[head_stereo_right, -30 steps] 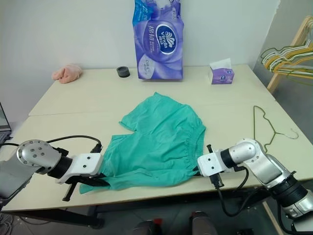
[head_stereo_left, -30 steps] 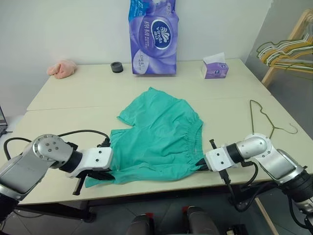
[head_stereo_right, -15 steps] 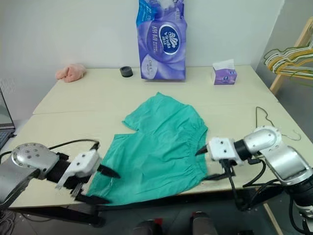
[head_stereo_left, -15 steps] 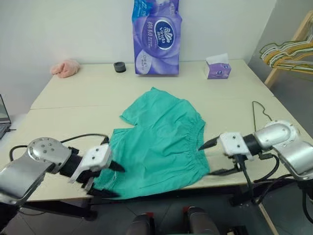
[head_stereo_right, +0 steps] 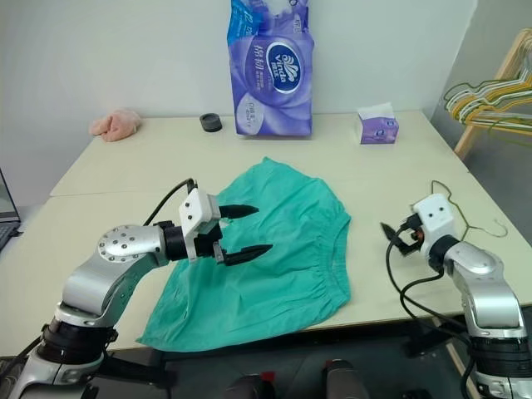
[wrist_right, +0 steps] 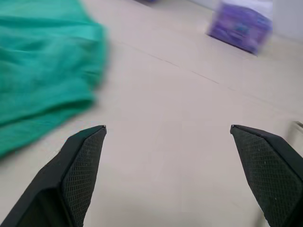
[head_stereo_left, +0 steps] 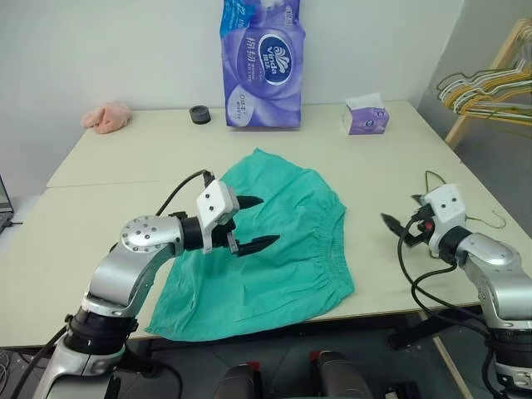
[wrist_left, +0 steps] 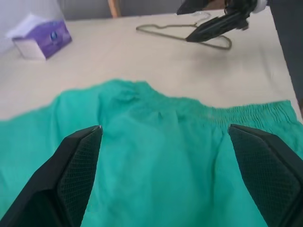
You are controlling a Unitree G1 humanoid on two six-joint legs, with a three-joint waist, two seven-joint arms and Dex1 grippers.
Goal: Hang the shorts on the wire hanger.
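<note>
Grippers first: left gripper (head_stereo_right: 239, 230) is hanging over the shorts (head_stereo_right: 274, 249) with its fingers spread wide, nothing in them, tips aimed across the cloth toward the waistband side. Right gripper (head_stereo_left: 397, 225) is spread open too and empty, over bare table (head_stereo_left: 125, 158), with the shorts off to its left and the hanger (wrist_left: 189, 34) just beyond it, partly hidden behind the wrist.

Shorts are lying flat-ish and wrinkly directly under the left fingers, and nothing's holding them. They look like thin soft cotton, so I'd guess super light and floppy, zero stiffness, and they'll sag and bunch the second you lift one spot. Not fragile or slippery, though. Best place to grab is probably the gathered elastic waistband on the edge nearest the right gripper, since that's the thickest bit and gives the fingers something to bite.

Hanger is skinny wire lying flat on the table, so probably light, springy and a pain to pinch. I'd go for the neck under the hook.

Tissue box (head_stereo_left: 364, 119) sits way beyond both.
</note>
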